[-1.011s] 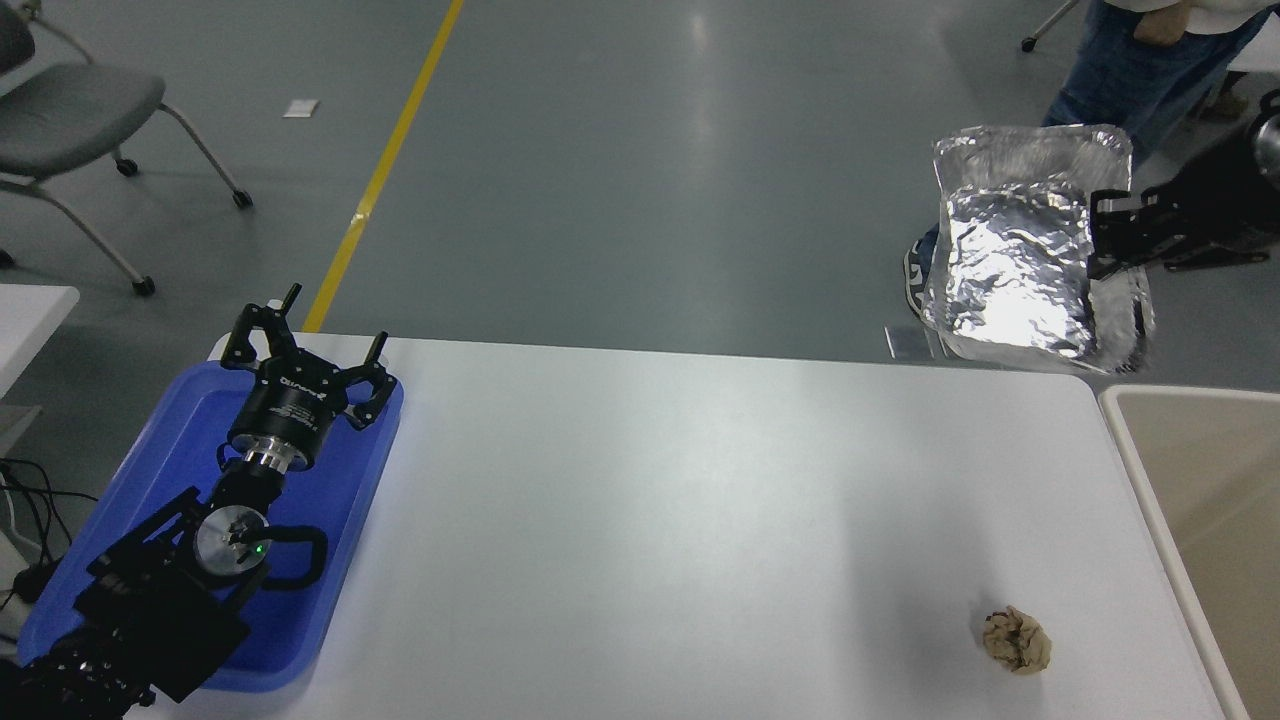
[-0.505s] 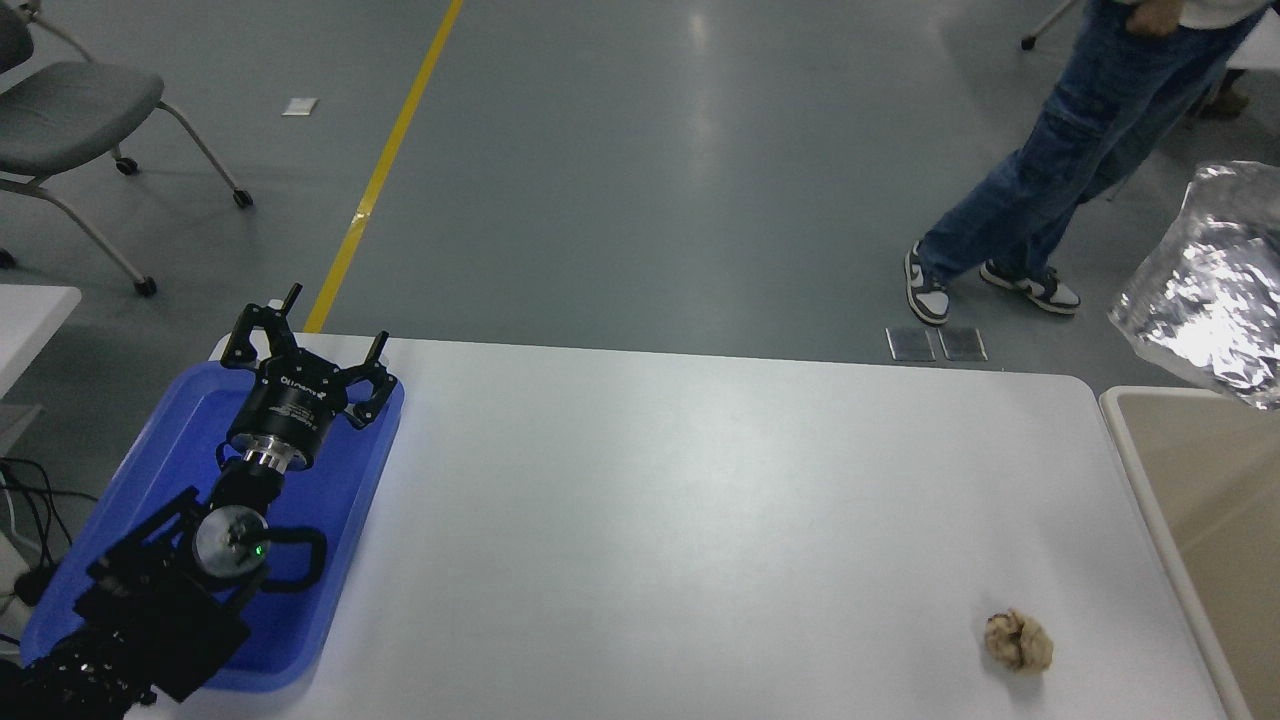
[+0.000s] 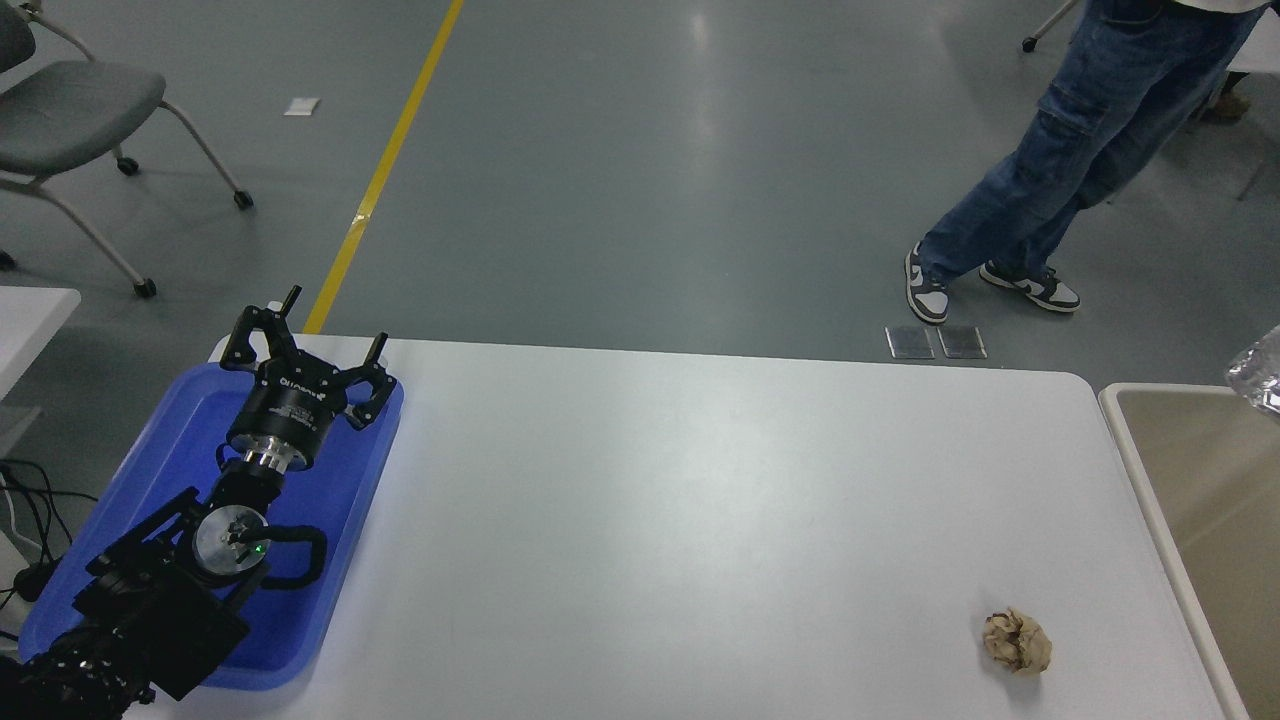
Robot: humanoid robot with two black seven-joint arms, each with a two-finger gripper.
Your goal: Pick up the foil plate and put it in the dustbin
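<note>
Tray [image 3: 330, 560]: on the table [image 3: 650, 520], left end.
Left claw [image 3: 305, 350]: over the tray's far part.
Paper ball [image 3: 1016, 641]: on the table, near right corner.
Dustbin [image 3: 1150, 480]: just beside the table's right edge.
Foil plate [image 3: 1262, 368]: over the dustbin's far rim, at the right picture edge.
Person [image 3: 1050, 170]: behind the table, far right.
Chair [image 3: 80, 110]: behind the table, far left.

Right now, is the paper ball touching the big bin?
Apart. The head view shows bare white table between the paper ball and the dustbin.

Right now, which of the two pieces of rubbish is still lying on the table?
The crumpled paper ball, tan, near the table's front right corner. The foil plate only shows as a silver sliver at the right edge, above the dustbin.
</note>
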